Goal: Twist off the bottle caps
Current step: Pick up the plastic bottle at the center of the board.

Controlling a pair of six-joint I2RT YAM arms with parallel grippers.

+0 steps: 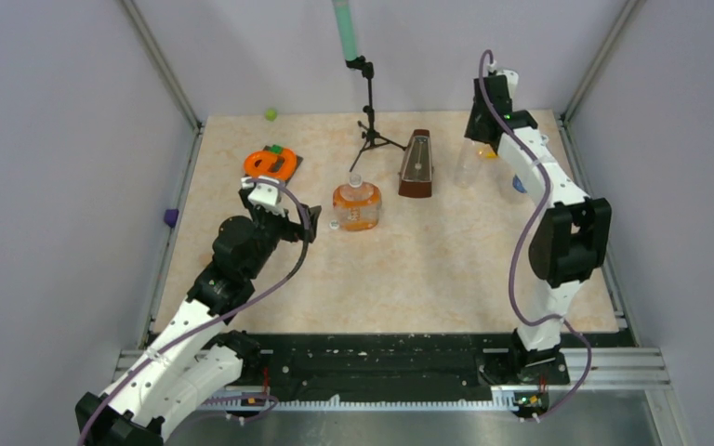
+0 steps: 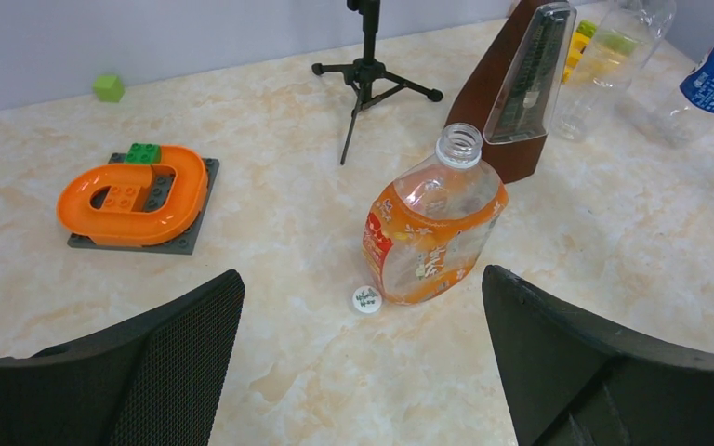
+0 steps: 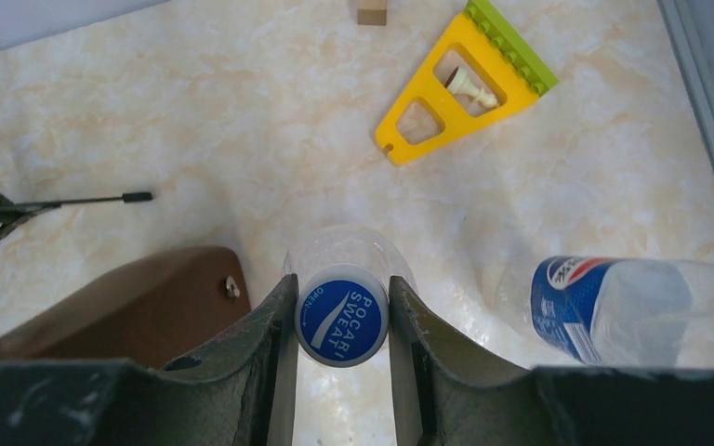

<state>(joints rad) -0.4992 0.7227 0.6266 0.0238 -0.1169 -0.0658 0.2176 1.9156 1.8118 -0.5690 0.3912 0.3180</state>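
The blue cap point(image 3: 341, 322) is sitting screwed on the plain clear bottle point(image 3: 349, 243), which is standing upright near the far right corner of the tabletop point(image 1: 446, 269). It is looking small, hard and rigid, so its side wall is probably the place to grip. The right gripper point(image 3: 341, 302) is already grasping it there, a finger pressing on each side. The bottle beneath is appearing thin, empty and light. Nothing is bracing its body, so it is likely to spin or tip with the twist.

The blue-label bottle point(image 3: 632, 311) is standing upright just to the right, and the brown metronome point(image 3: 130, 297) is standing to the left.

Nearer the middle, the orange bottle point(image 2: 432, 232) is standing with its neck bare and a white cap point(image 2: 365, 299) lying by its base. The left gripper point(image 2: 363, 275) is facing it, spread wide and holding nothing.
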